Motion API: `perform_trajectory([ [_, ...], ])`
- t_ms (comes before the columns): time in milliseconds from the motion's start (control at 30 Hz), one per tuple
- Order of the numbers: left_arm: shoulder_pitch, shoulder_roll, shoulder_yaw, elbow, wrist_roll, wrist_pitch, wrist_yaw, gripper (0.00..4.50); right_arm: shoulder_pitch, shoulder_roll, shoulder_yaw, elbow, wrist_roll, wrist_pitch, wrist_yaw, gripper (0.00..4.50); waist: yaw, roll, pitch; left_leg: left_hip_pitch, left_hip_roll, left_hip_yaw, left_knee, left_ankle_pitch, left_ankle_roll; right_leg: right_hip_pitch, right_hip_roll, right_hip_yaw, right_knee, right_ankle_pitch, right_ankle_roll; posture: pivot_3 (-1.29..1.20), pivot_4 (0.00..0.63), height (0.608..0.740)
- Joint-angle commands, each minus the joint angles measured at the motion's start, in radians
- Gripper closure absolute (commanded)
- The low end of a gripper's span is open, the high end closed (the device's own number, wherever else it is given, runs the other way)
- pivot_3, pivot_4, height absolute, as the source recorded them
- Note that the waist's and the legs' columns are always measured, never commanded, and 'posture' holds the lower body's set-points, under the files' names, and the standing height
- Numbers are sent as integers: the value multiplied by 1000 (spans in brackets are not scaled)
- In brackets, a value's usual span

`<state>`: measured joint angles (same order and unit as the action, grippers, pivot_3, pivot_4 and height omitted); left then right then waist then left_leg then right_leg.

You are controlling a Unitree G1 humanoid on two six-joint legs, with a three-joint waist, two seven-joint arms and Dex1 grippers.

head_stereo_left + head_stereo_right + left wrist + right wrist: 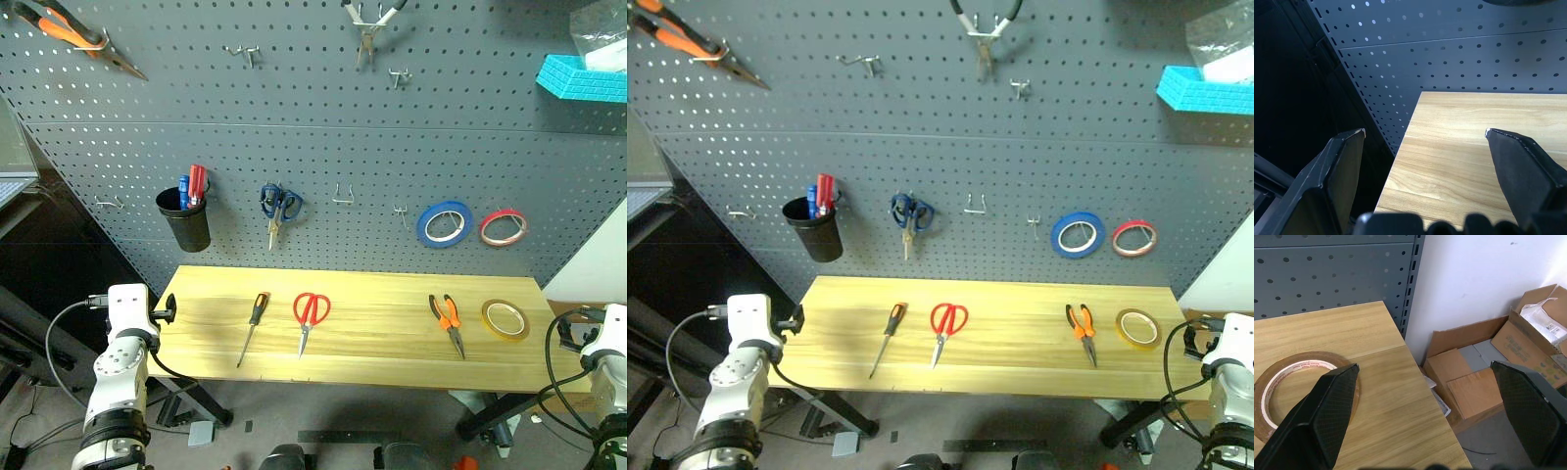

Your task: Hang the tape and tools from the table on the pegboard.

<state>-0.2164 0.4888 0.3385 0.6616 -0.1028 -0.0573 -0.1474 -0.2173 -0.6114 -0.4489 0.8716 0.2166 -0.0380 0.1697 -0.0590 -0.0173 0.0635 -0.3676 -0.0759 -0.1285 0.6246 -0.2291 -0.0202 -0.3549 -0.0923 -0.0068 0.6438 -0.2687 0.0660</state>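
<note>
On the wood table (pixel 382 294) lie, from left to right, a black-and-orange screwdriver (pixel 253 325), red-handled scissors (pixel 310 313), orange-handled pliers (pixel 448 319) and the amber tape (pixel 506 335). The dark grey pegboard (pixel 343 137) rises behind the table. My left gripper (pixel 168 311) hovers open at the table's left end, with nothing between its fingers (pixel 1344 161). Off the table's right end my right gripper (pixel 568 329) is open too. In the right wrist view the tape (pixel 1293 358) lies just beyond one of its fingers (pixel 1327 406), apart from it.
On the pegboard hang a black cup of pens (pixel 185 220), blue-handled scissors (pixel 278 208), a blue roll (pixel 422 225), a red roll (pixel 484 229), two pairs of pliers up high (pixel 69 34) and a teal basket (pixel 583 78). Bare hooks (pixel 342 199) sit between. Cardboard boxes (pixel 1474 377) lie on the floor right of the table.
</note>
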Motion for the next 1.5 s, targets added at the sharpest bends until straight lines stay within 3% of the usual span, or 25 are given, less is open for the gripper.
perform_trajectory([
  [33,-9,33,-8,-22,14,-36,-15,255,-12,-9,-6,-43,2,-14,-3,0,0,0,0,0,0,0,0,0,0,0,0,0,0,0,0,-69,0,740],
  [300,21,27,-5,-77,4,-11,-15,255,29,1,47,-122,-21,1,49,0,0,1,2,0,0,0,0,0,0,0,0,0,0,0,0,-81,26,740],
  [467,67,-33,-45,-317,-28,132,-37,255,94,14,123,-340,-25,96,132,0,1,5,20,-2,1,0,1,0,0,-1,0,1,0,0,0,-115,88,740],
  [700,58,-102,-241,-657,-52,363,-179,255,81,-25,175,-534,-26,312,208,0,1,12,84,-13,1,0,4,0,0,-12,0,0,3,0,0,-166,207,740],
  [1000,-66,-58,-453,-823,-129,525,-480,255,-137,-95,229,-378,-46,505,330,0,-21,6,166,-33,2,6,5,1,2,-32,1,3,5,4,-6,-172,298,740],
  [1200,-182,-43,-567,-881,-192,620,-649,255,-328,-112,336,-95,-122,480,424,0,-26,2,212,-34,1,14,6,-2,6,-34,0,10,4,5,-5,-153,324,740],
  [1500,-252,-16,-630,-941,-229,647,-790,255,-495,-93,432,199,-224,394,460,0,-28,-6,240,-34,1,22,5,-3,8,-38,0,18,3,5,-3,-128,336,740],
])
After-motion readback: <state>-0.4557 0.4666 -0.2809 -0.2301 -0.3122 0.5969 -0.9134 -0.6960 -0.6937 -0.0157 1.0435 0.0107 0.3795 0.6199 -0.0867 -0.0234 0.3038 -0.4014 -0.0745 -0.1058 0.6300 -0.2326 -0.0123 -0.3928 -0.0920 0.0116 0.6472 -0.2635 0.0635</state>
